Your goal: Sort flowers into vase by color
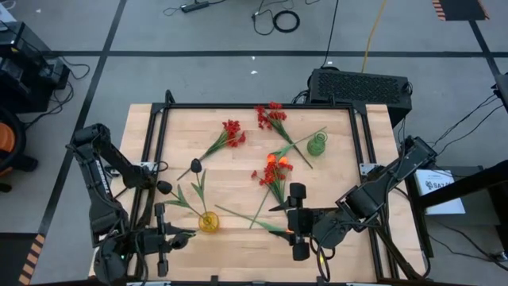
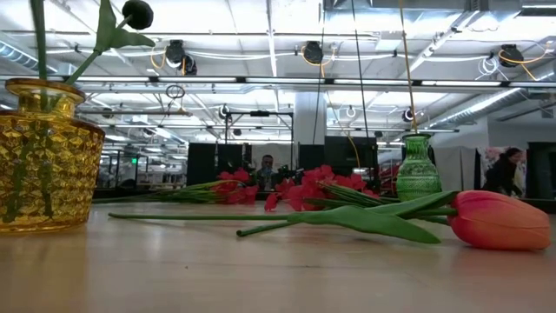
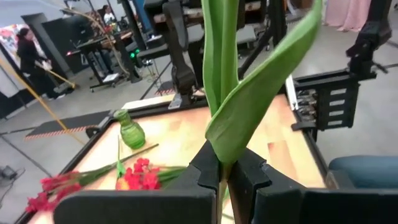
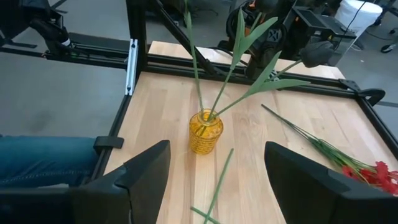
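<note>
Step in hand, by judgement: black flowers going into the yellow vase (image 1: 209, 222); left gripper (image 3: 225, 180) clamped narrow on a green stem with a broad leaf (image 3: 261, 93), so this flower looks mid-carry, its bloom not seen in the left wrist view; whether it is a black one cannot be told.

Yellow vase: near the front edge of the table (image 1: 333, 250), left of centre; already holds stems, one black bloom (image 2: 137, 14) showing above it in the low view.

Green vase (image 1: 317, 144): upright toward the back right; appears to hold no flower yet.

Loose stock on the table: red flower clusters (image 1: 232, 132) near the back and centre; orange tulip (image 2: 499, 221) lying flat near the front, close to the right arm.

Right gripper (image 4: 217, 171): fingers spread wide, holding nothing; high over the front of the table, facing the yellow vase, a loose stem (image 4: 219, 177) lying between the fingers on the wood.

Left arm: folded at the front left corner, gripper beside the yellow vase.

Next move, by judgement: the held stem tip must be guided into the narrow vase mouth, past the stems already there, before release.
</note>
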Motion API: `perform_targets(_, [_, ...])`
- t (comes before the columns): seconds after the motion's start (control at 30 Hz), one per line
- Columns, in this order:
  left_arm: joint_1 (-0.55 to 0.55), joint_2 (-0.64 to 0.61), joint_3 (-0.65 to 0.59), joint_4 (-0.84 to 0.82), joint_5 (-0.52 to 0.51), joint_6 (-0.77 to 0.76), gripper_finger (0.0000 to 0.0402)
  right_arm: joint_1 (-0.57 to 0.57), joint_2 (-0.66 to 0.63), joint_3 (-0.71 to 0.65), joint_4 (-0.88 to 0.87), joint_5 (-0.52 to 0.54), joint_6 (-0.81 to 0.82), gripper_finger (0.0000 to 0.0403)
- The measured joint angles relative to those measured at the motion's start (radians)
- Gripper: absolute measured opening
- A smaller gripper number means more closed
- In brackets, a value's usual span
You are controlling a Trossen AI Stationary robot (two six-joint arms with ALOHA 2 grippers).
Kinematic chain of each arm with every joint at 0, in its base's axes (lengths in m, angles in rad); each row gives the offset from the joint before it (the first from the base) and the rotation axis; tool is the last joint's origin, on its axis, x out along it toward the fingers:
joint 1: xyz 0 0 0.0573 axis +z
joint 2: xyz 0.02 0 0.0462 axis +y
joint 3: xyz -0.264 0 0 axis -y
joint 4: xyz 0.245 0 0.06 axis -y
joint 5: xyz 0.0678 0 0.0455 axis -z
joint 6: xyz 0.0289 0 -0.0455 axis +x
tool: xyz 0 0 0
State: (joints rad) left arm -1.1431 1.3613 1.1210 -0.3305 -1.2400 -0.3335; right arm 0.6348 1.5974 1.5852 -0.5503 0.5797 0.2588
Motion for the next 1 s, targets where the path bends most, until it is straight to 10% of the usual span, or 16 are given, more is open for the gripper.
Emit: perform_targets(1.0, [0.024, -0.001, -0.044, -0.133, -0.002, -0.201, 0.0040, 0.000, 0.000, 0.000, 0.000, 0.000, -0.001, 0.0254])
